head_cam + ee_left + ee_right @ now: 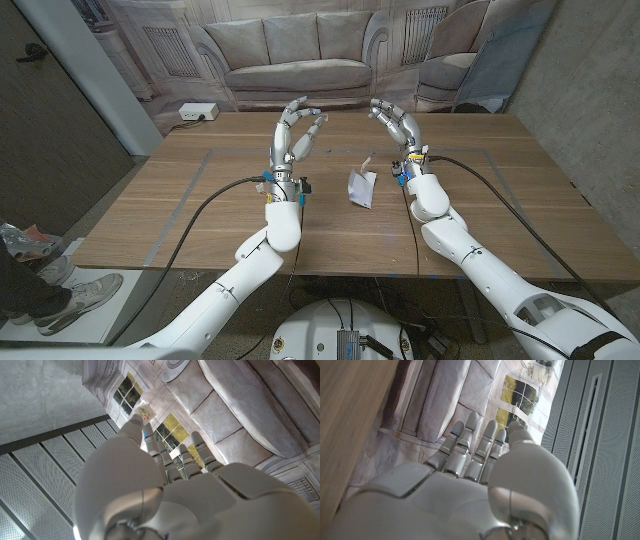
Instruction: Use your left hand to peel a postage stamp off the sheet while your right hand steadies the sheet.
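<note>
The left robot hand (296,135) is raised above the tabletop (200,200), fingers pointing up and away from the robot. In the left wrist view a small pale square with a printed face, judged to be the postage stamp (145,411), sits at a fingertip (135,422); whether it is pinched or merely stuck there cannot be told. The other fingers are loosely spread.

The sheet (362,187) is falling through the air above the tabletop between the two hands, to the right of the left robot hand and nearer the robot than its fingertips, touching neither. It looks curled or crumpled, one corner lifted, its long axis running roughly away from the robot with a slight slant.

The right robot hand (397,125) is also raised, fingers apart and gently curved, holding nothing. The sheet is to its left and below it, a little nearer this hand than the other, so steadying it would mean coming down and inward
</note>
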### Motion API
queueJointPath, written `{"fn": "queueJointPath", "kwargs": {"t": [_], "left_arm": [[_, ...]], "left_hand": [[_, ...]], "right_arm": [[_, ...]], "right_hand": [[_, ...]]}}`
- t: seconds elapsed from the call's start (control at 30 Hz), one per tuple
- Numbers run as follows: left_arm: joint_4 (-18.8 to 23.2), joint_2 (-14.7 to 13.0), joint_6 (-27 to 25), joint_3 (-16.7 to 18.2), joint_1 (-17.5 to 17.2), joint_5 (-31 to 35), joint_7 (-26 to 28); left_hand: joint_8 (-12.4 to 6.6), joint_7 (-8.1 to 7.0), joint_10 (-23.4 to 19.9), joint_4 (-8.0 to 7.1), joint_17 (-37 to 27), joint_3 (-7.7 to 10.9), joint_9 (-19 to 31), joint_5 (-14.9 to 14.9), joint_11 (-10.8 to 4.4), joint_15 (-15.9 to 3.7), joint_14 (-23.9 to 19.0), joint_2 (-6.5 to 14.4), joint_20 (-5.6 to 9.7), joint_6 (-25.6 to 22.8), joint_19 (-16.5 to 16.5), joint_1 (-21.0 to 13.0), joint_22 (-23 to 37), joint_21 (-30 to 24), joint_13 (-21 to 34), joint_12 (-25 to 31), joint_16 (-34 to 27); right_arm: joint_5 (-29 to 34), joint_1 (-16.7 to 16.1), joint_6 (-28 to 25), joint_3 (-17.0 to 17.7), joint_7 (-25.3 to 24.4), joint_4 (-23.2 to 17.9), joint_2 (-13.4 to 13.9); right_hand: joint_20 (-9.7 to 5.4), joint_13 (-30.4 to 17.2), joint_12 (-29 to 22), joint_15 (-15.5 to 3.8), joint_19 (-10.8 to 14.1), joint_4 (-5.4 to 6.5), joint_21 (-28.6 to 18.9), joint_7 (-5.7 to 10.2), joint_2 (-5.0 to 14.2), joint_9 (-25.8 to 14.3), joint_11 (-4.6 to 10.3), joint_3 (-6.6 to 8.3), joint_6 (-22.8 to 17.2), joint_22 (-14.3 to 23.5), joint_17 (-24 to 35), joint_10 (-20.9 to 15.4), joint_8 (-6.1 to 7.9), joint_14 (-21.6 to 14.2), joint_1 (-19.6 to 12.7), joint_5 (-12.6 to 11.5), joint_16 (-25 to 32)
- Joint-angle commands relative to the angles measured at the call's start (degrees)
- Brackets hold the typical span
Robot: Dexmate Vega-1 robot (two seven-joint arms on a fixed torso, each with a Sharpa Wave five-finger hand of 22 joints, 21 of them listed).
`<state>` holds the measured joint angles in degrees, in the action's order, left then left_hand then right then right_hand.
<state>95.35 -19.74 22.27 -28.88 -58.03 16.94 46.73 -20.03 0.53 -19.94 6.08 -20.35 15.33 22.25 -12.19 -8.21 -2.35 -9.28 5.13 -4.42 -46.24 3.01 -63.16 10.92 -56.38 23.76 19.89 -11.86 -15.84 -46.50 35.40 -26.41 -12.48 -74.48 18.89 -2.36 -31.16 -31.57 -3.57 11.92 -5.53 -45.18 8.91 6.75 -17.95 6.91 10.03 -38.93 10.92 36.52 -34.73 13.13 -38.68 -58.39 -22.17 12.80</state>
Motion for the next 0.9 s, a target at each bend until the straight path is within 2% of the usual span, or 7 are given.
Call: {"fn": "queueJointPath", "kwargs": {"t": [0.03, 0.2, 0.5, 0.57, 0.77, 0.83, 0.9], "left_arm": [[1.14, -0.88, 1.19, 1.48, -1.11, -1.58, -2.43], [0.00, -0.53, 1.67, 2.06, -0.56, -2.32, -2.84], [-2.76, -1.08, 2.44, 2.42, 1.26, -5.04, -6.19], [-4.68, -0.87, 3.40, 2.32, 2.10, -5.60, -6.50], [-7.91, -0.19, 3.34, 1.76, 3.91, -7.43, -8.17], [-8.47, 0.12, 3.26, 1.62, 4.34, -7.07, -7.74], [-8.53, 0.72, 2.62, 1.38, 4.39, -6.73, -7.07]], "left_hand": [[0.50, -0.01, 0.39, -0.05, -0.17, -0.04, -0.25, -0.41, 0.17, 0.18, 0.37, 0.05, -0.30, 0.43, 0.40, -0.10, 0.09, -0.22, 0.04, -0.34, 0.10], [0.76, -0.10, 0.35, -0.04, -0.18, -0.04, -0.59, -0.44, 0.23, 0.21, 0.44, 0.07, -0.38, 0.42, 0.58, 0.00, 0.08, -0.22, -0.03, -0.28, 0.07], [1.02, -0.36, 0.62, -0.04, -0.21, -0.09, -1.28, -0.46, 0.38, 0.31, 0.58, 0.09, -0.43, -0.22, 0.75, 0.25, 0.08, -0.29, -0.10, -0.24, 0.02], [1.11, -0.40, 0.70, -0.03, -0.22, -0.12, -1.42, -0.46, 0.52, 0.40, 0.60, 0.05, -0.44, -0.26, 0.79, 0.32, 0.08, -0.31, -0.11, -0.24, 0.01], [1.11, -0.40, 0.78, -0.01, -0.24, -0.15, -1.75, -0.47, 0.54, 0.44, 0.80, 0.03, -0.37, -0.82, 0.86, 0.43, 0.08, -0.36, -0.13, -0.19, 0.04], [1.20, -0.46, 0.82, 0.01, -0.24, -0.16, -1.85, -0.47, 0.56, 0.49, 0.89, 0.01, -0.43, -0.77, 0.92, 0.45, 0.08, -0.36, -0.13, -0.18, 0.06], [1.30, -0.40, 0.95, 0.02, -0.25, -0.16, -1.98, -0.47, 0.64, 0.55, 0.94, 0.03, -0.47, -0.74, 0.99, 0.49, 0.08, -0.37, -0.15, -0.20, 0.06]], "right_arm": [[1.56, -1.90, -1.56, 0.27, -2.63, -3.22, 0.15], [0.68, -1.63, -1.72, 0.51, -1.26, -3.95, 1.03], [2.62, -1.93, -6.38, 1.42, -3.76, -7.40, 2.90], [4.05, -2.51, -7.96, 1.31, -6.10, -8.37, 2.39], [2.07, -1.72, -5.54, 0.27, -4.39, -4.04, 0.75], [2.42, -1.63, -5.88, 0.36, -4.94, -4.05, 0.80], [-0.10, 0.34, -0.15, 0.13, -0.92, 0.99, -0.12]], "right_hand": [[-1.58, 0.20, 0.30, -9.30, -0.25, -0.17, -0.20, 0.02, 0.09, 0.23, -0.17, 0.19, 0.61, -0.01, 0.02, 0.44, -0.49, 0.32, 0.33, 0.31, 0.46], [-1.54, 0.48, 0.62, -9.20, -0.30, -0.18, -0.20, -0.05, 0.18, 0.52, -0.25, 0.20, 0.77, -0.01, 0.03, 0.65, -0.75, 0.44, 0.38, 0.36, 0.53], [-1.41, 1.02, 1.00, -9.04, -0.29, 0.05, -0.24, -0.15, 0.19, 1.07, -0.56, 0.03, 0.74, -0.02, -0.05, 0.44, -1.05, 0.60, 0.95, 0.52, 0.61], [-1.38, 1.14, 1.11, -9.02, -0.31, 0.09, -0.24, -0.18, 0.22, 1.20, -0.63, -0.01, 0.72, -0.02, -0.01, 0.45, -1.12, 0.65, 1.05, 0.57, 0.68], [-1.36, 1.44, 1.31, -8.96, -0.39, 0.25, -0.23, -0.30, 0.18, 1.52, -0.67, -0.15, 0.63, -0.01, -0.08, 0.31, -1.24, 0.78, 1.45, 0.67, 0.69], [-1.36, 1.45, 1.36, -8.88, -0.41, 0.25, -0.23, -0.34, 0.17, 1.61, -0.68, -0.17, 0.70, -0.01, -0.08, 0.35, -1.31, 0.83, 1.50, 0.70, 0.71], [-1.32, 1.45, 1.39, -8.85, -0.39, 0.21, -0.24, -0.46, 0.14, 1.72, -0.68, -0.18, 0.80, -0.01, -0.12, 0.36, -1.40, 0.86, 1.50, 0.72, 0.71]]}}
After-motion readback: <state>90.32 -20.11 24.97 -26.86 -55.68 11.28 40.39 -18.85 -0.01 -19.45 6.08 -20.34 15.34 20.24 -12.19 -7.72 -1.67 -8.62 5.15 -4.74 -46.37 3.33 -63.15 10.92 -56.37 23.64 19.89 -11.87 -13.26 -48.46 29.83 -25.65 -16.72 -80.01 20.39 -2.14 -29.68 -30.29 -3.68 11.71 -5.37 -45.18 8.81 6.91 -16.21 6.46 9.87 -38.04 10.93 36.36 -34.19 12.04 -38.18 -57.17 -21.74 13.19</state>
